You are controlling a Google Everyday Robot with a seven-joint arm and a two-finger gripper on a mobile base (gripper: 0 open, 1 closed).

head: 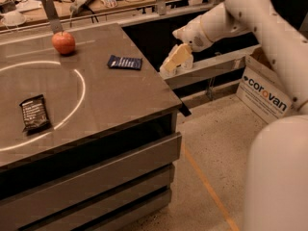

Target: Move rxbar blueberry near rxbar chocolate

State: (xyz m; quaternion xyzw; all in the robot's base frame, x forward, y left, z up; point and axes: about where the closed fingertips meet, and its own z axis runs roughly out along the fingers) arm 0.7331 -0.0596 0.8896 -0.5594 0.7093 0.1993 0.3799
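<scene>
Table (120, 95) bears one rxbar blueberry (124, 62), one rxbar chocolate (34, 113), one apple (63, 43); fingers (175, 59) off its edge, spread indiscernible.

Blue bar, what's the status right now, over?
Gripper off table edge, right of blue bar. Blue bar flat, untouched, far from black bar. Nothing between them; apple sits behind.

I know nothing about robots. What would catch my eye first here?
A big white arm extends in from the right, its gripper hanging just off the right edge of the table. On it: a red apple at the back, the rxbar blueberry nearest the gripper, the rxbar chocolate front left.
</scene>
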